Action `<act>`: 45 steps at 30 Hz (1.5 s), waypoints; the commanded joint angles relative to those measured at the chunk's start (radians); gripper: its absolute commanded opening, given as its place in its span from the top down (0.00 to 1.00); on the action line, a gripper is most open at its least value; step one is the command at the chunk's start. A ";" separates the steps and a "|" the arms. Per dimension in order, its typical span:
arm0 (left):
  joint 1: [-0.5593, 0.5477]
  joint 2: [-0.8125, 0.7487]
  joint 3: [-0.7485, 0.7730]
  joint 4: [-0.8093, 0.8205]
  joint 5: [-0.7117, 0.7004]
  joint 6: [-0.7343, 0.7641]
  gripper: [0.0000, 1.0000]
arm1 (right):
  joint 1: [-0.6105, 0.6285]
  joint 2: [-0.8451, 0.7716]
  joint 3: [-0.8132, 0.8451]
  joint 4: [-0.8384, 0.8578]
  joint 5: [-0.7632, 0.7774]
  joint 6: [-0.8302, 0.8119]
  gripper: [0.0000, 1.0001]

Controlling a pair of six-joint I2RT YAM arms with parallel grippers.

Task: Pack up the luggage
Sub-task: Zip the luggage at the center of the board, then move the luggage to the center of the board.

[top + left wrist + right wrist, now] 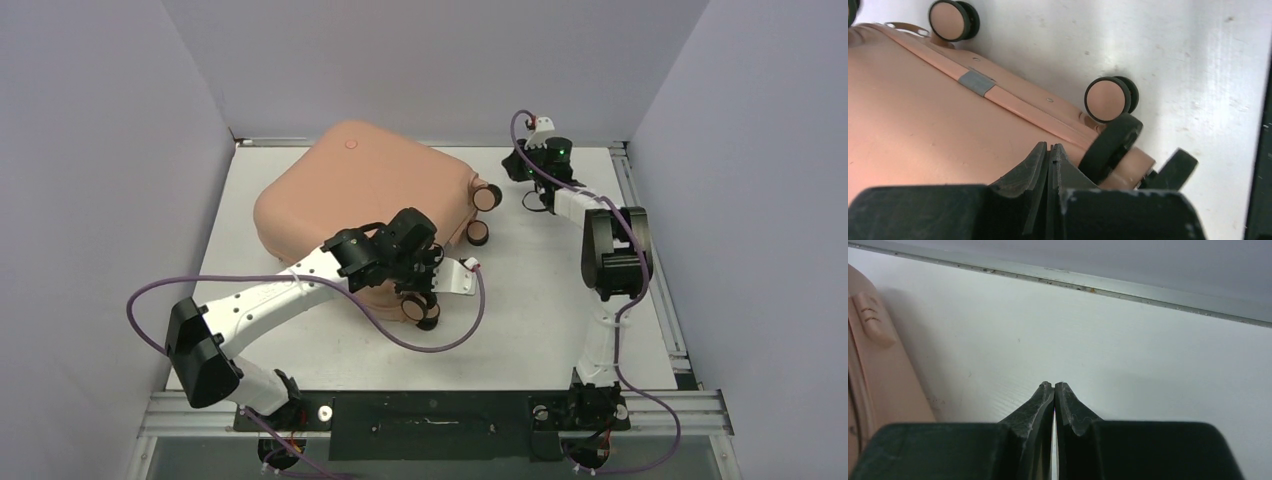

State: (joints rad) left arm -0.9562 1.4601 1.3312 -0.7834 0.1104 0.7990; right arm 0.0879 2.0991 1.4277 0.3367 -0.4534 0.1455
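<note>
Toward the far left corner of the bench [540,300] lies the pink suitcase [350,190], shut and flat. Left pincer [1050,150], squeezed closed and holding nothing, sits over its near wheel [1110,145] corner. Right pincer [1054,386], closed and holding nothing too, hangs by the far right edge. I think the lid is already shut. Next both pincers open.
</note>
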 commanded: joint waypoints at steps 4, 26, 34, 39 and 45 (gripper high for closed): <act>0.055 -0.010 -0.008 -0.365 0.126 -0.088 0.81 | 0.019 0.024 -0.014 0.020 -0.103 0.046 0.90; 0.887 -0.303 0.009 0.183 -0.197 -0.672 0.04 | 0.027 -0.291 -0.459 0.215 -0.256 0.105 0.45; 1.141 -0.273 -0.046 0.160 -0.400 -0.873 0.01 | 0.051 -0.248 -0.421 0.261 -0.243 0.140 0.45; 1.243 -0.253 -0.102 0.212 -0.361 -0.952 0.40 | 0.058 -0.220 -0.425 0.282 -0.248 0.161 0.45; 1.247 -0.111 -0.097 0.195 -0.316 -0.983 0.83 | 0.059 -0.185 -0.353 0.283 -0.201 0.174 0.45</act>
State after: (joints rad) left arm 0.2909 1.2728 1.2255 -0.6312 -0.2356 -0.1295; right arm 0.1452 1.8977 0.9901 0.5488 -0.6945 0.3058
